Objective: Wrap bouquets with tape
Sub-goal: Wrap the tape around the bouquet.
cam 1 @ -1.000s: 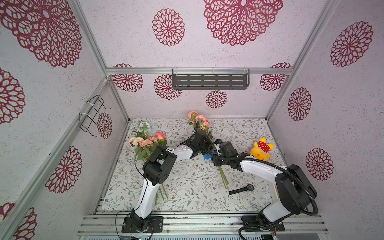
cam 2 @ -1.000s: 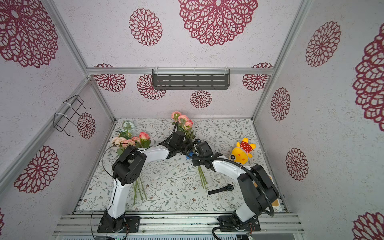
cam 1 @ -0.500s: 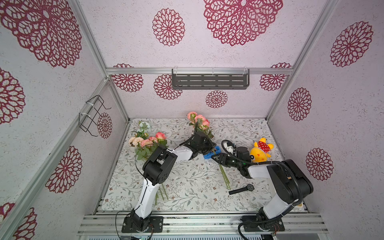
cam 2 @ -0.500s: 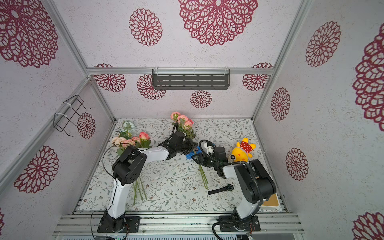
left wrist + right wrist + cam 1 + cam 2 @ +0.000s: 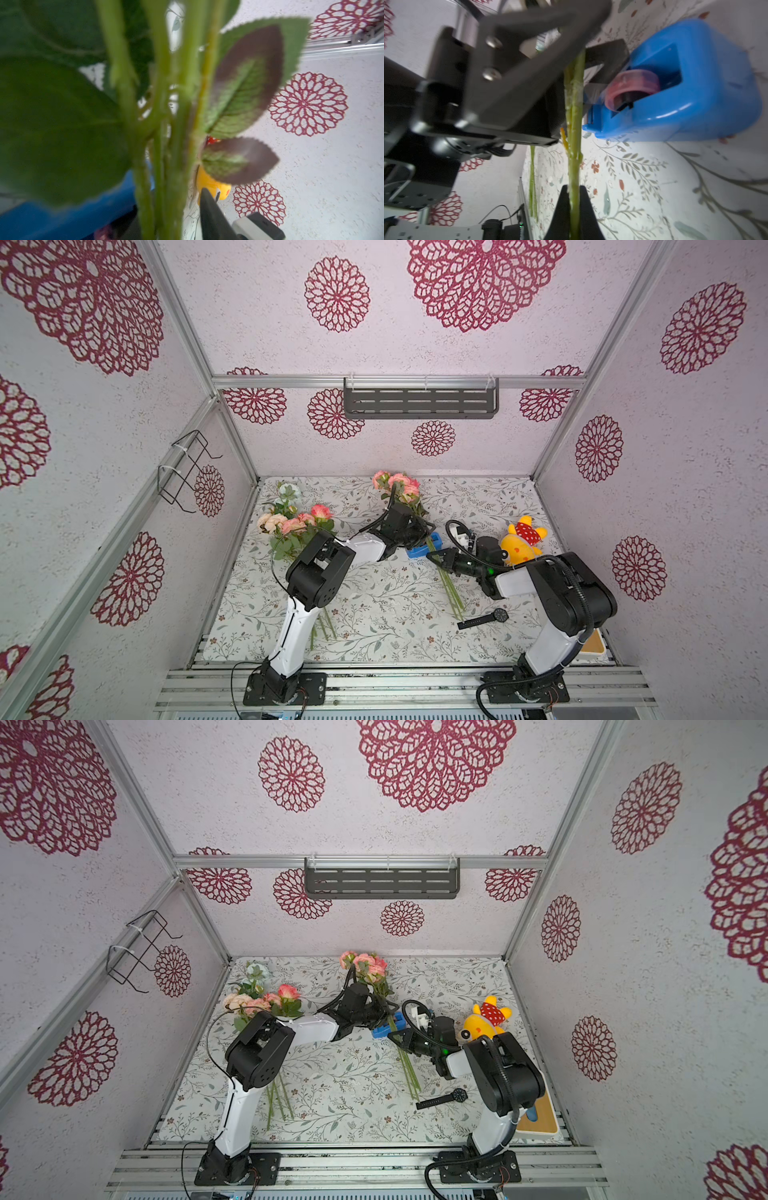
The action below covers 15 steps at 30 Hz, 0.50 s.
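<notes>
- As seen in both top views, held up above the flowered worktop: a middle bouquet, pink blooms toward the back wall, long stems running toward the front.
- Just beside these stems, on the left arm's side, a blue tape dispenser.
- Left gripper placed over the stems just below the leaves; right gripper lower on the same stems.
- Well apart, near the left wall, a second bouquet with one pale blue bloom, partly hidden under the left arm.
- Near the right wall a yellow plush toy; near the stem ends a black wristwatch.
- In the left wrist view, very close and blurred, stems and leaves, with the blue tape dispenser behind. Only one dark finger visible, just beside the stems; cannot tell whether released or grasping.
- In the right wrist view, right gripper with fingers clenched from both sides on the stems. Farther along, left gripper around the same stems, touching or not unclear. Tape dispenser just beside, pink tape roll inside it.
</notes>
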### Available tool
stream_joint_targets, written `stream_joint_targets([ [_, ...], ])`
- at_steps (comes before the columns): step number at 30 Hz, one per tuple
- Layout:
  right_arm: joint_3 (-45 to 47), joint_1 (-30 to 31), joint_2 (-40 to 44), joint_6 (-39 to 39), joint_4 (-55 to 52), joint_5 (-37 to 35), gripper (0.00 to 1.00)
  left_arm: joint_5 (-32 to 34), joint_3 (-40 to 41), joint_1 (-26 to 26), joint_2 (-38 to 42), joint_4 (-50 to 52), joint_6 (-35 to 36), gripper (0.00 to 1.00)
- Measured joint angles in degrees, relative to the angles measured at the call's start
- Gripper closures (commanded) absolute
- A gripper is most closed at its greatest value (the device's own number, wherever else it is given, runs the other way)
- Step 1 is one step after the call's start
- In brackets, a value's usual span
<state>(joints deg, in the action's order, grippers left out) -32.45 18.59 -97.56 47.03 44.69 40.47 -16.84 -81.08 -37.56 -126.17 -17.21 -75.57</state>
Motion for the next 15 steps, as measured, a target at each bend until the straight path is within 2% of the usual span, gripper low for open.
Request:
stream_joint_targets([
  [4,-6.88,3.54,5.16,-10.78,-18.53,-8.59,1.00,1.07,-0.04,0.11,0.61,2.34,0.79,0.56],
  [6,-11.04,6.80,6.56,-16.57,-28.22,-15.45,1.00,1.44,-0.07,0.22,0.63,3.72,1.31,0.57],
  [9,-15.67,11.37,6.62,-22.99,-38.51,-24.50,1.00,1.97,-0.39,0.24,0.70,5.70,2.03,0.70],
  [11,-17.94,13.51,6.47,-25.83,-42.77,-29.64,1.00,2.23,-0.42,0.33,0.70,6.91,2.12,0.82],
  [14,-19.19,14.82,5.73,-28.13,-45.38,-33.40,1.00,2.36,-0.55,0.37,0.70,7.74,1.44,0.98],
  [15,-19.19,15.02,5.62,-28.46,-45.48,-33.99,1.00,2.27,-0.52,0.37,0.70,7.96,1.40,1.00],
])
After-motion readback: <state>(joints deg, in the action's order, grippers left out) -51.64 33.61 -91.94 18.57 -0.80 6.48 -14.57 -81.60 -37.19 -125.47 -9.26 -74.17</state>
